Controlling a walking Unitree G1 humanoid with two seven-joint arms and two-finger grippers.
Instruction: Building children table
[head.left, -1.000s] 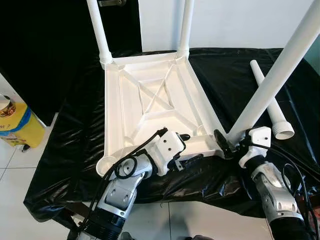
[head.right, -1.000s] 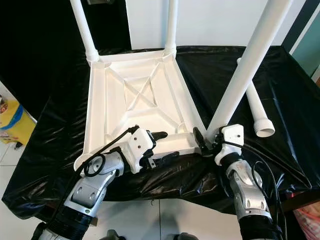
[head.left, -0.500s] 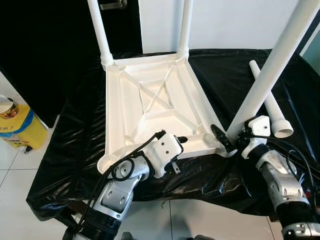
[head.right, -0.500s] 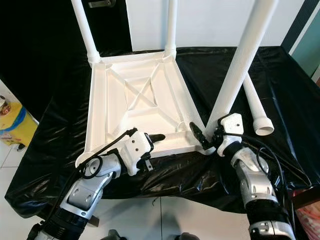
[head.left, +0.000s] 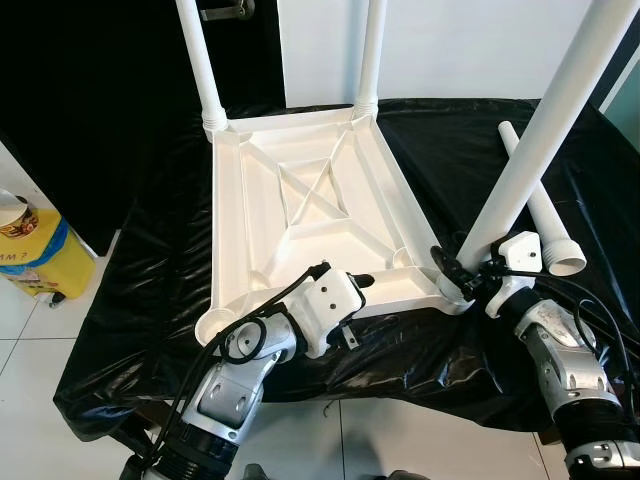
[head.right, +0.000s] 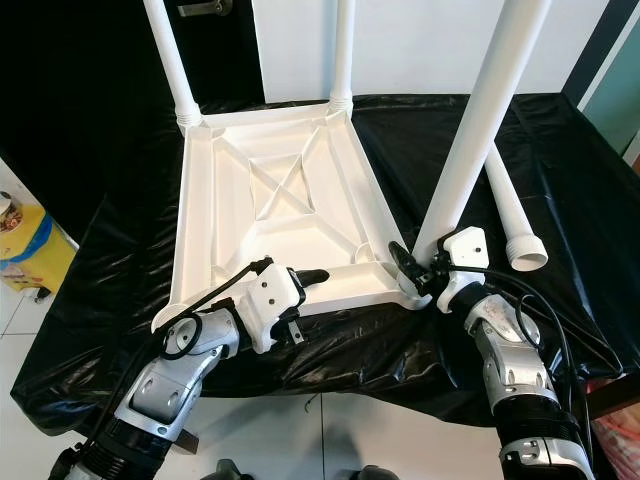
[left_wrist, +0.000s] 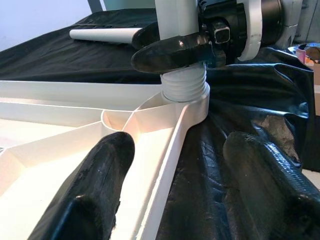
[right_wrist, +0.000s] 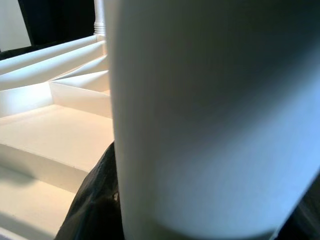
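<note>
On the black-covered bench (head.left: 150, 300), your upturned white tabletop (head.left: 300, 210) lies flat, near edge at the bench's front edge. Two legs (head.left: 200, 60) stand in its far corners. At the near right corner, your right claw (head.left: 455, 280) is clamped around a third leg (head.left: 540, 140) seated in its socket. Your left claw (left_wrist: 175, 190) straddles the near rim, fingers apart. A loose leg (head.left: 540, 205) lies toward the bench's right edge.

Smooth white plastic tabletop (head.left: 300, 215), glossy black sheet (head.left: 470, 150)

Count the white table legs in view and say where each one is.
4: two stand in the far corners, one in the right gripper at the near right corner, one loose on the cloth.
</note>
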